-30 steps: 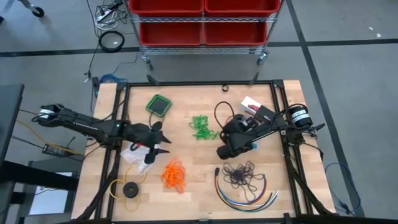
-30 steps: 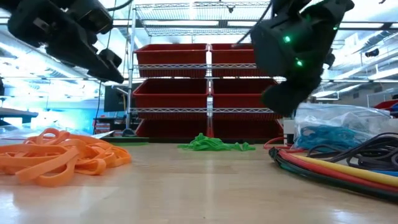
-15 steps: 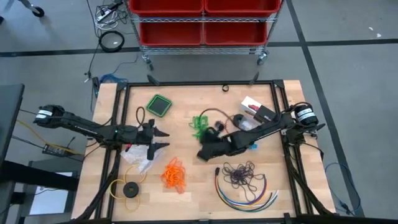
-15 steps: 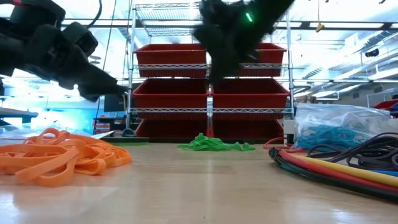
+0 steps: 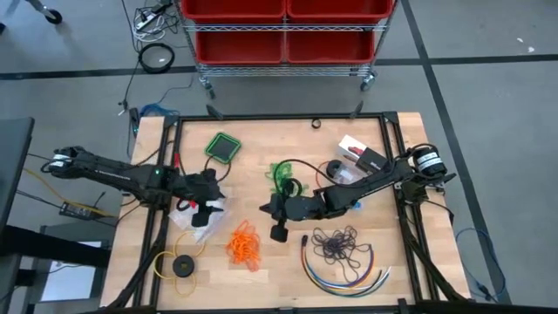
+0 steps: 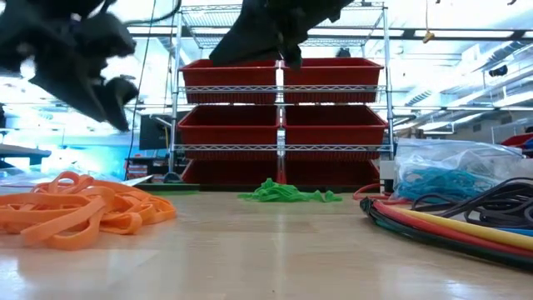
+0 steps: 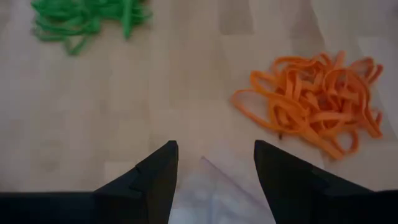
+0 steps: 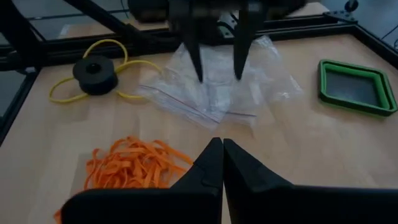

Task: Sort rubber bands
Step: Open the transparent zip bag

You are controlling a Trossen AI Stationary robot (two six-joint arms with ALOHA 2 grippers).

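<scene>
- The left gripper [image 5: 202,214] hangs over a clear plastic bag [image 5: 193,228] at about 9 o'clock on the bench [image 5: 261,279], fingers spread apart with the bag's film showing between them; judging by that pose, it is lined up to pinch the bag.
- The right gripper [image 5: 278,232] reaches across to the bench's centre with its fingers pressed together and nothing between them, its wrist camera facing the bag and the other arm's open fingers.
- The rubber bands lie in single-colour heaps, which reads as sorting already well along: the orange bunch [image 5: 244,243] at about 7 o'clock from centre, just beside the bag; the green bunch [image 5: 282,176] toward 12 o'clock; the dark purple bunch [image 5: 338,244] at about 4 o'clock, ringed by curved multicoloured cables [image 5: 344,275].
- A blue tangle [image 6: 437,182] shows in the low view inside crumpled clear plastic; I cannot place it from above.
- A green square lid [image 5: 223,147] sits at 11 o'clock and a yellow ring with a black disc [image 5: 179,264] at 8 o'clock, both apart from the heaps.
</scene>
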